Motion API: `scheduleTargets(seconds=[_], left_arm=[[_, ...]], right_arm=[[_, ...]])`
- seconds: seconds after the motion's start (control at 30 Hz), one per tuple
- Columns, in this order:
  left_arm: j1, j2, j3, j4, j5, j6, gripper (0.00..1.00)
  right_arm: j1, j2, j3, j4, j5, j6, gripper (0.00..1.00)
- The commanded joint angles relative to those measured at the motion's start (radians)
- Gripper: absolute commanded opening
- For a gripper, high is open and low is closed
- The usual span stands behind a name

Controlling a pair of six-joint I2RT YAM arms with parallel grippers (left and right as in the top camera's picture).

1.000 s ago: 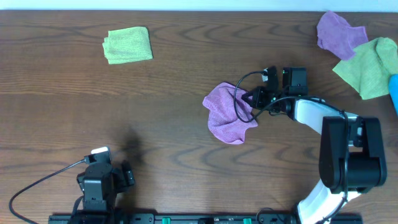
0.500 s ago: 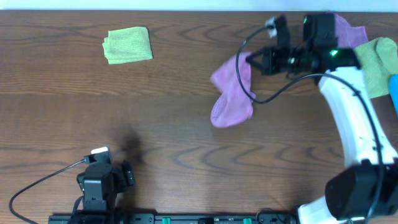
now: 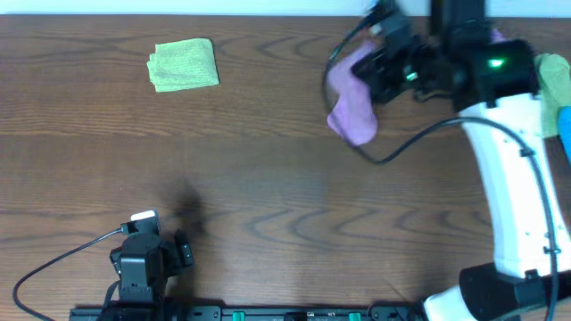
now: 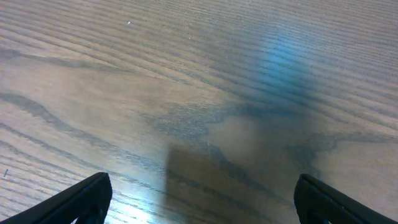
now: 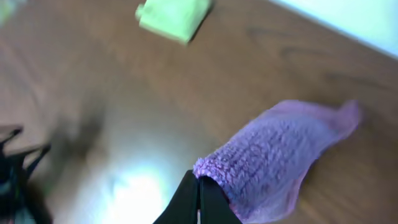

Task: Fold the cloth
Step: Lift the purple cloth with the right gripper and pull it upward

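Observation:
The purple cloth (image 3: 352, 102) hangs bunched in the air over the far right part of the table, and my right gripper (image 3: 373, 73) is shut on its upper edge. In the right wrist view the two black fingers are pressed together at my right gripper (image 5: 199, 186), and the cloth (image 5: 280, 149) drapes away to the right of them. No tag shows on it. My left gripper (image 3: 147, 242) rests at the near left edge, far from the cloth. Its jaws stand wide open over bare wood, as my left gripper (image 4: 199, 202) shows in the left wrist view.
A folded lime-green cloth (image 3: 184, 64) lies at the far left, also seen as the green cloth (image 5: 171, 15). Another green cloth (image 3: 553, 85) and a blue object (image 3: 564, 125) sit at the right edge. A black cable loops over the right arm (image 3: 508, 178).
My right arm has risen and swung toward the far edge, lifting the purple cloth off the table. The cloth went from lying crumpled mid-table to hanging. The left arm has not moved.

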Motion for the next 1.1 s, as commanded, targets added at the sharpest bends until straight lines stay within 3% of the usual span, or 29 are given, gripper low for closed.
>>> scheduleTargets(seconds=[0.0,0.1,0.4,0.73,0.87,1.07], left_arm=[[0.006,-0.006,-0.01,-0.063,-0.015,0.026,0.95],[0.006,-0.006,-0.01,-0.063,-0.015,0.025,0.95],[0.006,-0.006,-0.01,-0.063,-0.015,0.026,0.95],[0.006,-0.006,-0.01,-0.058,-0.02,0.026,0.95],[0.006,-0.006,-0.01,0.051,0.004,0.017,0.95],[0.006,-0.006,-0.01,0.223,0.345,-0.338,0.95]], right_arm=[[0.111,0.007,0.006,-0.016,0.133,-0.034,0.01],[0.171,0.007,0.006,0.023,0.279,0.007,0.01],[0.137,0.006,0.006,0.047,0.327,0.199,0.01],[0.134,0.007,0.006,-0.005,0.328,0.204,0.01],[0.134,0.007,0.006,-0.01,0.319,0.204,0.01],[0.134,0.007,0.006,-0.065,0.205,0.193,0.01]])
